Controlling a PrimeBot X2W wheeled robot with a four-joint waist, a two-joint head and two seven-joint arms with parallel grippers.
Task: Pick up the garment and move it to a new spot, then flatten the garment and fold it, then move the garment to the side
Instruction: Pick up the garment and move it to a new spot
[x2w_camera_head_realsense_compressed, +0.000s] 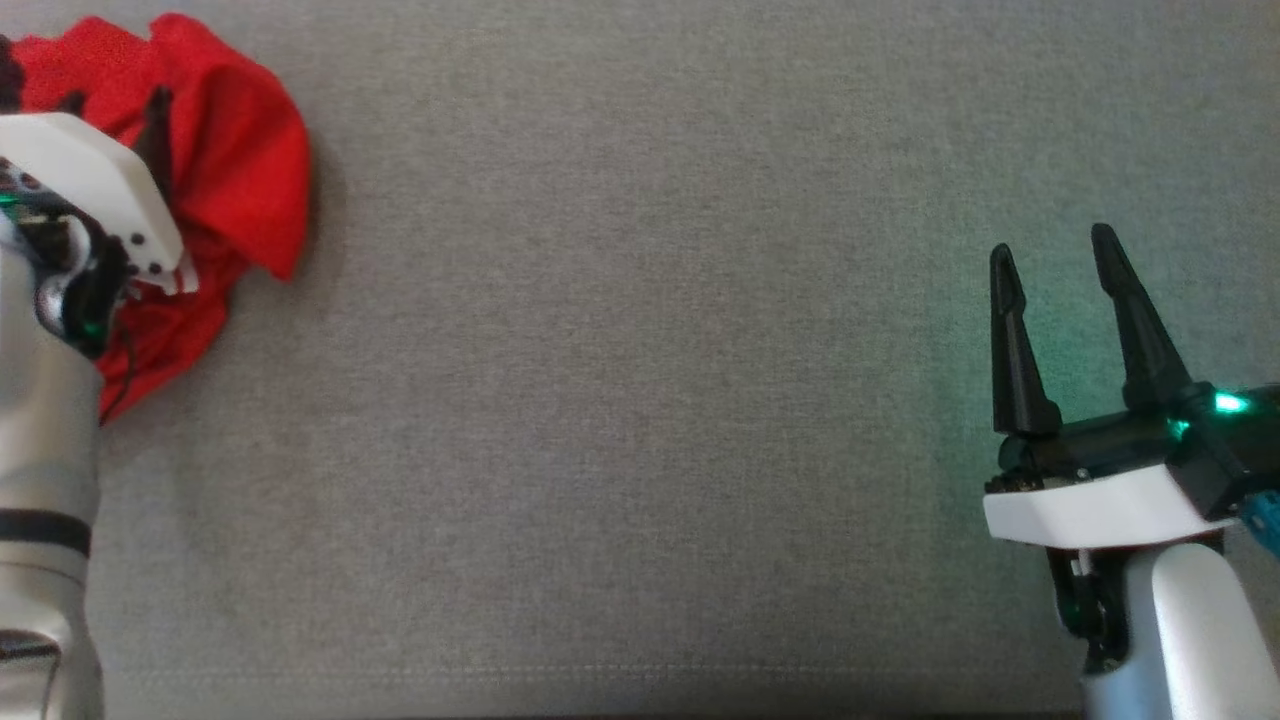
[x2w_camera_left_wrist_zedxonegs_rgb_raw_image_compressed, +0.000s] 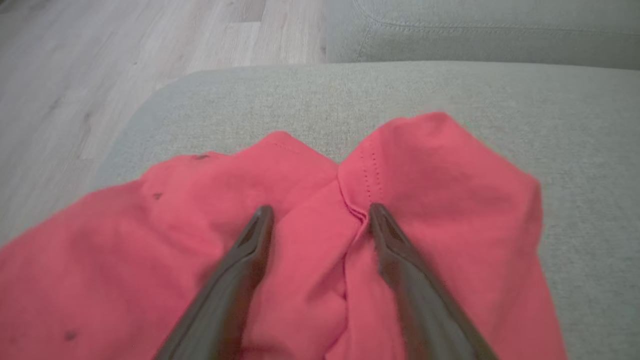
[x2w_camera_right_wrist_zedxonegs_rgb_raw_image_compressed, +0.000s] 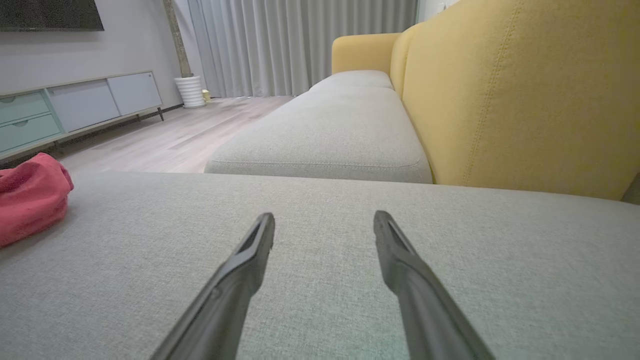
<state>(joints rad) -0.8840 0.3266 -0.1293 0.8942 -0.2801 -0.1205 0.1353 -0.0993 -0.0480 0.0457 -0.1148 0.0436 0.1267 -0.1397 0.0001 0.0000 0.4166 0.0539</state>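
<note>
Dark fingers of the left gripper (x2w_camera_left_wrist_zedxonegs_rgb_raw_image_compressed: 320, 212) stand spread wide, holding nothing, with their tips at a crumpled red garment (x2w_camera_left_wrist_zedxonegs_rgb_raw_image_compressed: 440, 170) and a ridge of cloth between them. The garment lies bunched near the left edge of a grey sofa cushion (x2w_camera_head_realsense_compressed: 640, 400), close to the wooden floor (x2w_camera_left_wrist_zedxonegs_rgb_raw_image_compressed: 75, 75). The right gripper (x2w_camera_head_realsense_compressed: 1052, 242) hovers well apart over bare cushion, equally wide and empty. Closing on a thin fold could lift only one layer, and the rest might drag or slide off the edge.

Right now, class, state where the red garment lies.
The red garment lies crumpled at the head view's upper left, on the grey cushion's left end, under the open left gripper.
</note>
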